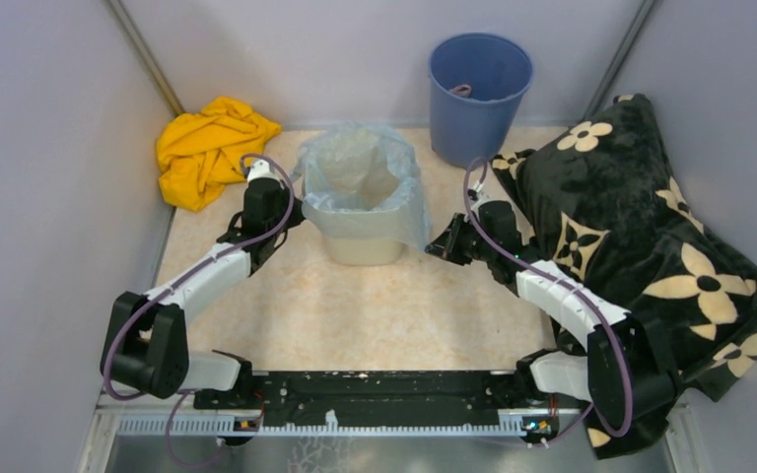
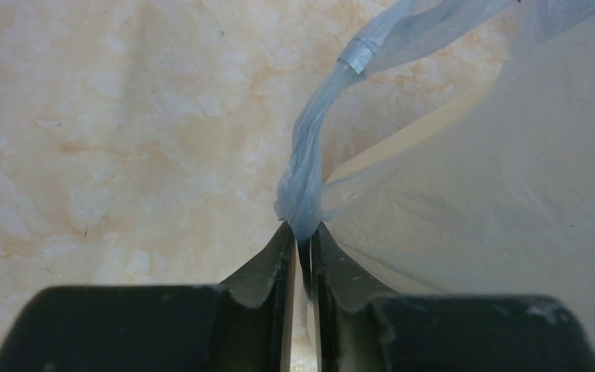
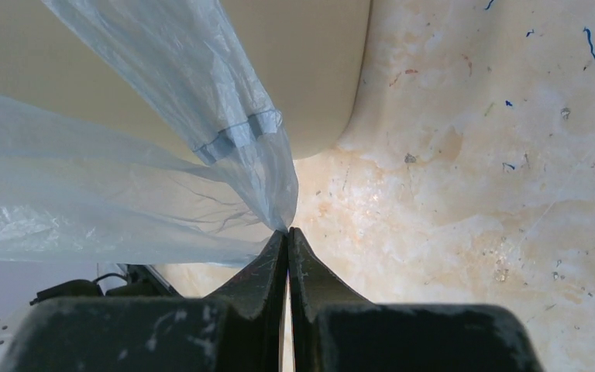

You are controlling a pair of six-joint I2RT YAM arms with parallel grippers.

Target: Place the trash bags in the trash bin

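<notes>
My left claw (image 1: 299,205) is clenched on the trash bag (image 1: 360,168). In its wrist view the two fingers (image 2: 267,267) meet at the tips (image 2: 302,232) and pinch a twisted, rope-like strand of the pale-blue plastic (image 2: 310,155). The strand climbs up and to the right, with a paler band across it. My right claw (image 1: 436,246) is clenched on the same bag. Its fingertips (image 3: 287,232) pinch the point of a crinkled flap (image 3: 225,116), and a wider sheet of the film spreads away to the left. From above, the bag sits in the trash bin (image 1: 365,248). Its mouth gapes upward and its skirt is draped over the rim and down the outside, so only the cream lower wall of the bin shows below the plastic. The bin stands upright toward the far middle of the marbled table (image 1: 355,315), between my two claws. The left claw holds the bag on the bin's left side and the right claw holds it on the right, lower down. The bin's cream wall (image 3: 302,62) fills the top of the right wrist view just behind the flap. A crumpled yellow cloth (image 1: 207,148) lies at the far left corner, close beside the bin. A round blue bucket (image 1: 478,94) stands right of centre, just behind the bin. A black blanket with cream flowers (image 1: 641,236) is heaped along the right side, beside my right arm.
</notes>
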